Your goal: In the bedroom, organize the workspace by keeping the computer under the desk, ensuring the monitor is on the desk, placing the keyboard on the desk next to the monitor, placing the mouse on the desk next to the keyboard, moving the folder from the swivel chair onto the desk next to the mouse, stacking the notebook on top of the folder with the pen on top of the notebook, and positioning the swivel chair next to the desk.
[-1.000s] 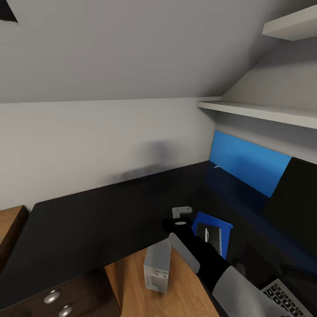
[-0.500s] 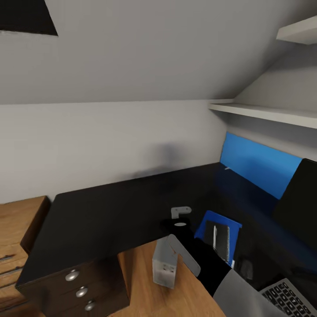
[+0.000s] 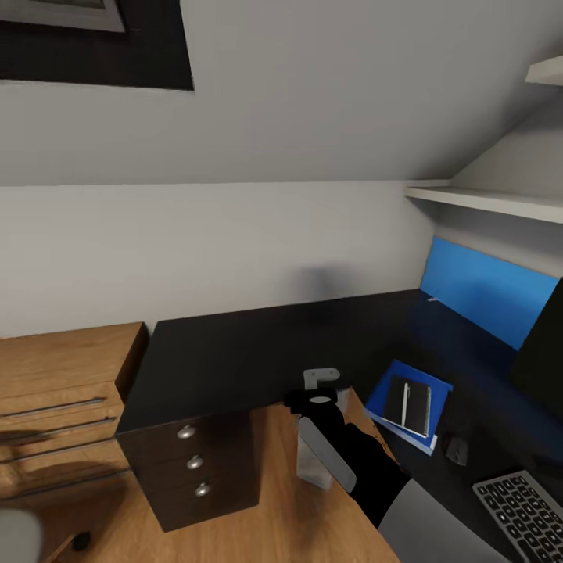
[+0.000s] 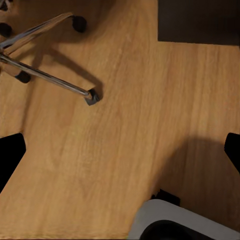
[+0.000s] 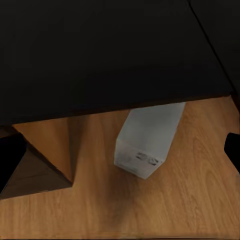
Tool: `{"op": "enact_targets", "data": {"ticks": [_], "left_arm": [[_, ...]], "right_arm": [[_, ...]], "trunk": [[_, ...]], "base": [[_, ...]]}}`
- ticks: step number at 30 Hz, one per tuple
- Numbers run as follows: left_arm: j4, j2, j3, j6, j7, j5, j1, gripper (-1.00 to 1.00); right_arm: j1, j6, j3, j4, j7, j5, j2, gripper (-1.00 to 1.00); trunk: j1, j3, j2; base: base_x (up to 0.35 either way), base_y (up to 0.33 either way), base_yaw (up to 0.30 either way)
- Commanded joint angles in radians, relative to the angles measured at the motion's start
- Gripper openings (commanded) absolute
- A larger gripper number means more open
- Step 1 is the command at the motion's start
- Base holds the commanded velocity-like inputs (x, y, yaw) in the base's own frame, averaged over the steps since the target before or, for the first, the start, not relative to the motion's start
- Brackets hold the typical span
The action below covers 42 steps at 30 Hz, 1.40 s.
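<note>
We judge the swivel chair (image 4: 40, 75) to be what remains: its chrome star base lies on the wood floor (image 4: 125, 125) away from the tabletop (image 3: 258, 352), nearer our left tool (image 4: 120, 155), whose dark tips stand spread and empty. Our right tool (image 5: 120, 150) is likewise spread over the matte grey computer (image 5: 147, 140). On the glossy tabletop, the white pen (image 3: 406, 396) tops the notebook (image 3: 414, 407) and blue folder (image 3: 391, 403)

Bare desk (image 3: 234, 352) corner (folder (image 3: 391, 391) rightward)
</note>
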Motion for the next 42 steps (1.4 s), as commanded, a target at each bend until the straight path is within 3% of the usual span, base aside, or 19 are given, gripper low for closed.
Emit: {"op": "enact_targets", "data": {"ticks": [1,10,17,21,25,26,30,34,35,38,42], "left_arm": [[0.0,0.0,-0.009,0.0,0.009,0.001,0.0,1.0],[-0.001,0.001,-0.008,0.002,0.007,0.0,0.0,1.0],[-0.001,0.002,-0.006,0.0,0.01,0.001,0.0,1.0],[-0.001,0.002,-0.007,0.001,0.01,0.001,0.0,1.0],[-0.001,0.003,-0.008,0.002,0.007,0.0,0.0,1.0],[-0.001,0.003,-0.008,0.004,0.006,0.0,0.0,1.0],[-0.005,0.003,-0.009,0.005,0.007,-0.001,0.0,1.0],[-0.036,0.001,-0.009,0.007,0.012,-0.001,0.0,1.0],[-0.052,0.0,-0.009,0.009,0.013,-0.001,0.0,1.0],[-0.071,0.0,-0.009,0.01,0.014,-0.001,0.0,1.0],[-0.08,-0.001,-0.009,0.01,0.013,0.0,0.0,1.0]], "right_arm": [[-0.001,0.002,0.002,-0.001,-0.009,-0.008,0.0,1.0],[0.026,-0.014,0.007,0.002,-0.009,-0.007,0.0,1.0],[0.072,-0.059,0.056,0.003,-0.01,-0.006,-0.005,1.0],[0.13,-0.096,0.063,0.023,-0.009,-0.003,-0.011,1.0],[0.193,-0.171,0.066,0.074,-0.009,0.034,-0.032,1.0],[0.239,-0.249,0.068,0.143,-0.008,0.058,-0.043,1.0],[0.268,-0.362,0.077,0.266,-0.004,0.074,-0.044,1.0],[0.286,-0.553,0.13,0.477,0.001,0.086,-0.038,1.0],[0.289,-0.639,0.156,0.564,0.007,0.088,-0.031,1.0],[0.295,-0.797,0.188,0.732,0.033,0.089,-0.01,1.0],[0.312,-0.936,0.202,0.919,0.092,0.09,0.009,1.0]], "trunk": [[-0.001,0.0,-0.001],[-0.001,0.007,-0.001],[-0.001,0.008,-0.001],[-0.001,0.009,-0.001],[-0.001,0.009,-0.001],[-0.001,0.009,-0.001],[-0.001,0.009,-0.001],[-0.001,0.009,-0.001],[-0.001,0.009,-0.001],[-0.001,0.009,-0.001],[-0.001,0.009,-0.001]], "base": [[-0.335,0.091,0.237],[-0.324,0.09,0.24],[-0.076,0.019,0.262],[-0.011,0.003,0.268],[-0.003,0.001,0.268],[-0.001,0.0,0.268],[0.0,0.0,0.268],[0.0,0.0,0.265],[0.0,0.0,0.264],[0.0,0.0,0.263],[0.0,0.0,0.262]]}}
